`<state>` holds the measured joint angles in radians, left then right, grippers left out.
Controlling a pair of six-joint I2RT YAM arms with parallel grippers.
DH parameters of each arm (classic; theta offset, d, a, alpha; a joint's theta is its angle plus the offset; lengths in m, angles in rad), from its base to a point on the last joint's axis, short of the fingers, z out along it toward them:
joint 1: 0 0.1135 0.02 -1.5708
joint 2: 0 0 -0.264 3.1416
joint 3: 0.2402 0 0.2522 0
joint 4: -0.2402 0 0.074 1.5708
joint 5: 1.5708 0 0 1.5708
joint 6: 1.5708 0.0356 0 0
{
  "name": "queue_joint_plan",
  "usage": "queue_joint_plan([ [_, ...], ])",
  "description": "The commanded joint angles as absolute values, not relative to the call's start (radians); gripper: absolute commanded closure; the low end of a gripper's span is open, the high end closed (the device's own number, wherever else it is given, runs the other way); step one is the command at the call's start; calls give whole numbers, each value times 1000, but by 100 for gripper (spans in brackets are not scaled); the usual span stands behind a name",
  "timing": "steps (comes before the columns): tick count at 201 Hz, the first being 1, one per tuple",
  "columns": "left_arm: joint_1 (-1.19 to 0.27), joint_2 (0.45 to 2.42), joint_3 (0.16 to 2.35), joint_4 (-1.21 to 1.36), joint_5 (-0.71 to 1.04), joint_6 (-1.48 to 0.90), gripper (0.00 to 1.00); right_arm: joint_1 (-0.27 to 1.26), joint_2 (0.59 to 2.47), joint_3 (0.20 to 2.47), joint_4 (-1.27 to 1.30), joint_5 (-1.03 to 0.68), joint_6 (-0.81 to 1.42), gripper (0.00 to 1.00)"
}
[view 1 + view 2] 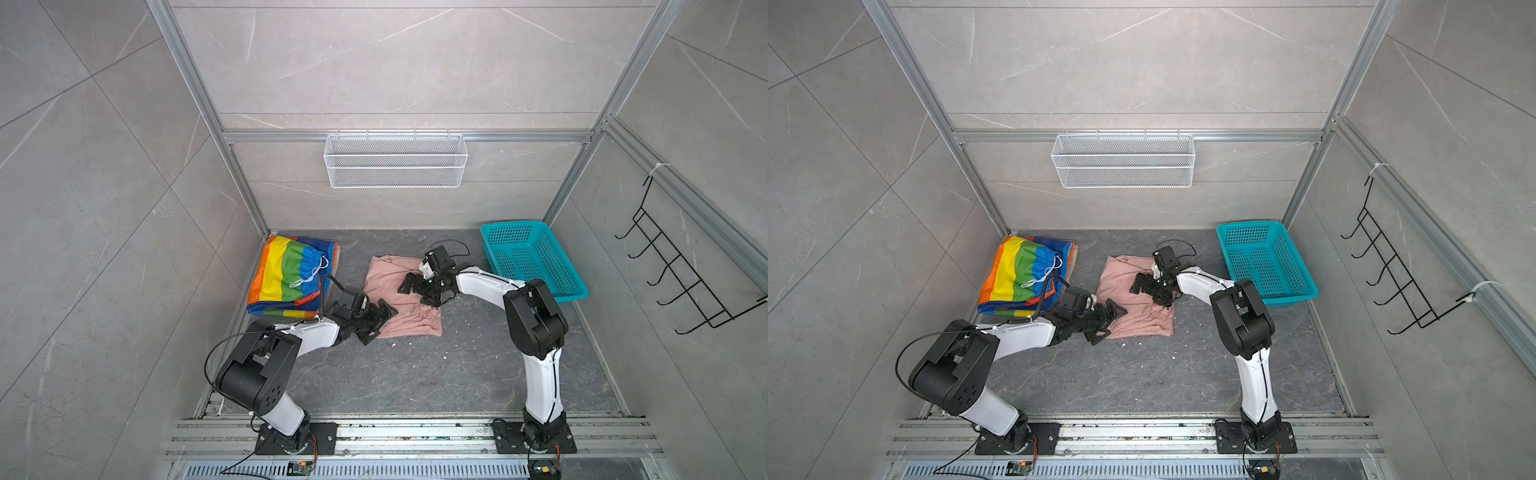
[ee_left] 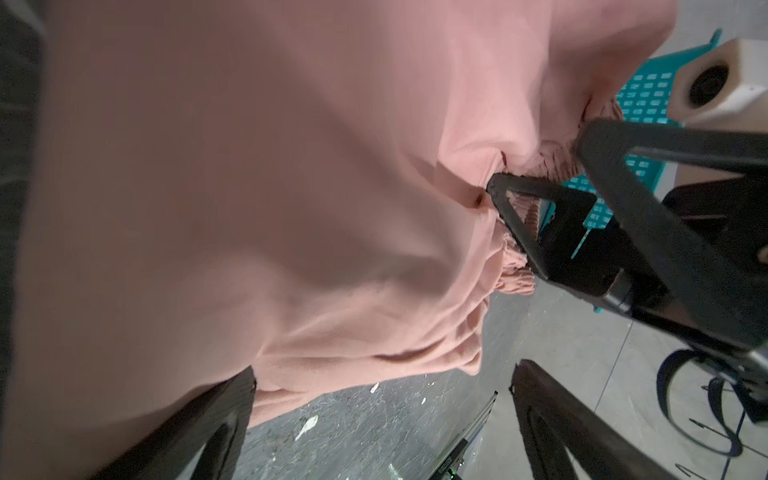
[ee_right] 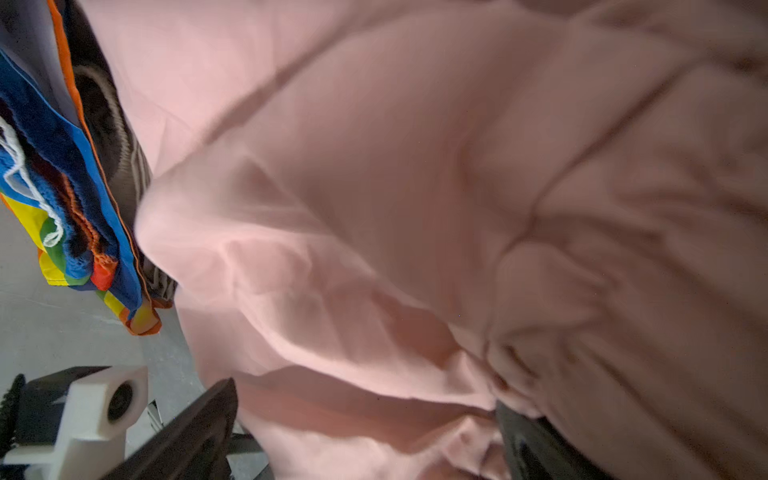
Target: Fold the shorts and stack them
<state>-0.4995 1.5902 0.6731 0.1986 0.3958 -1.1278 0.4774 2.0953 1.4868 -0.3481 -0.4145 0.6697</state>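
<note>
**Two pairs stacked, the pink pair mid-fold**

At 10 o'clock on the worktop (image 1: 415,374) the rainbow shorts (image 1: 291,270) lie folded. A pale edge beneath them is probably the beige shorts (image 1: 338,255), so two of the three look done. The pink shorts (image 1: 384,278) lie near the centre, roughly squared but rumpled, with the gathered waistband bunched toward 5 o'clock. The left tool (image 1: 379,324) sits at their 7 o'clock corner with its jaws spread wide and holding nothing. The right tool (image 1: 419,291) hangs over their 3 o'clock side, also wide open and empty. The teal basket (image 1: 511,225) at 2 o'clock holds no shorts. What seems to remain is to tidy the fold and set this pair on the stack.
</note>
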Motion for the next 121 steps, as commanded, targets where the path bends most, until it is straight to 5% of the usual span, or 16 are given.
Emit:
queue_joint_plan([
  [1, -500, 1600, 598, 143, 374, -1148, 1, 460, 2112, 1493, -417, -384, 592, 1],
  [61, -505, 1385, 916, -167, 316, -883, 0, 459, 1936, 1576, -397, -451, 632, 1],
  [121, -518, 1576, 912, 60, 401, -914, 1, 450, 2142, 1724, -277, -551, 752, 1],
])
